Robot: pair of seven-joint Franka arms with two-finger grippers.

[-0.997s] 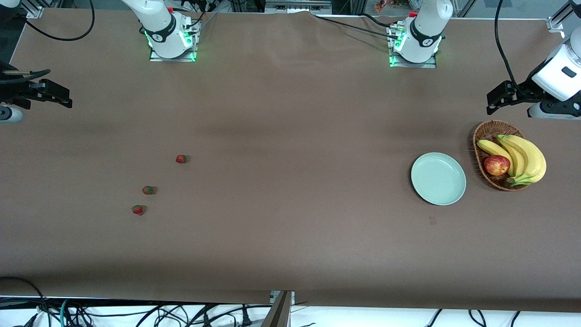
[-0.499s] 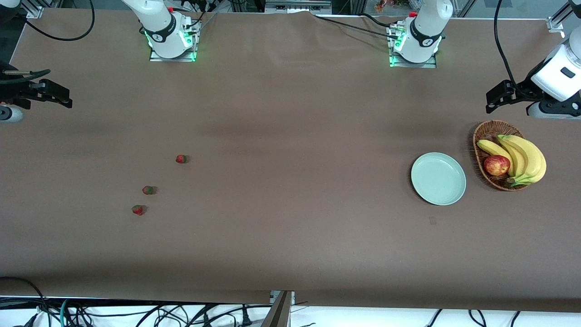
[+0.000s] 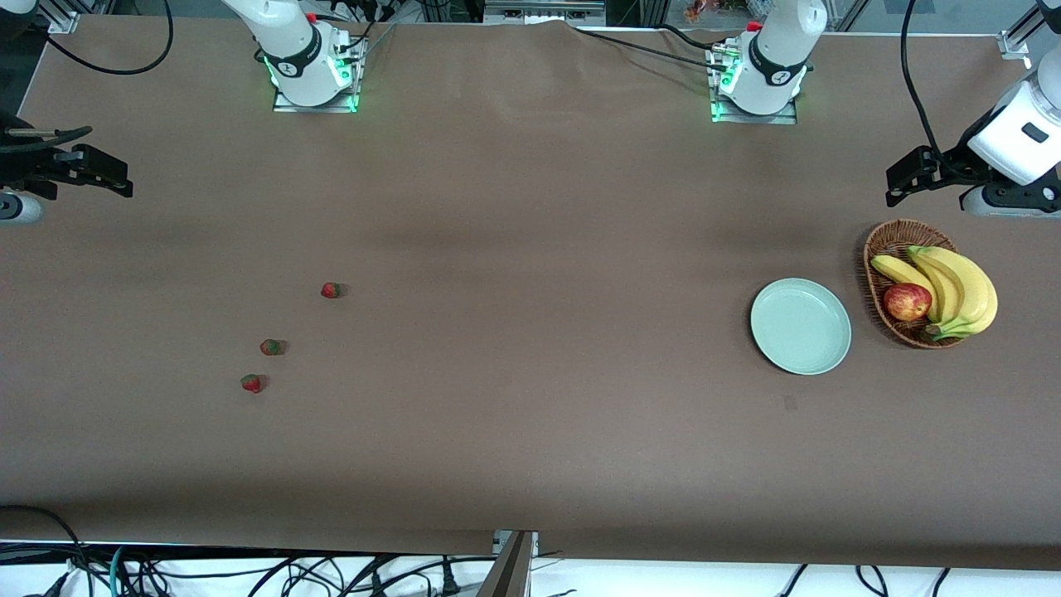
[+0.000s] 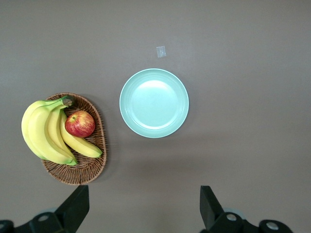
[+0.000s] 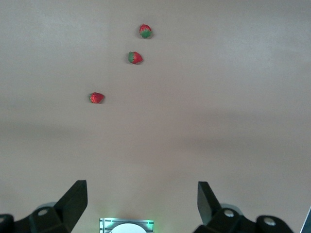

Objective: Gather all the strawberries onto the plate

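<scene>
From the front, three strawberries (image 3: 331, 290) (image 3: 269, 347) (image 3: 251, 383) are lying toward the right arm's end, well apart from the plate (image 3: 801, 326) beside the basket (image 3: 895, 240).

Left wrist: left gripper (image 4: 143, 208) is hanging spread wide, empty.

Right wrist: right gripper (image 5: 142, 204) is likewise gaping; berries' green caps are pointing different ways.

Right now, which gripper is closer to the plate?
Left. The left gripper hangs open above the table near the basket, beside the plate; the right gripper waits open at the strawberries' end.
</scene>
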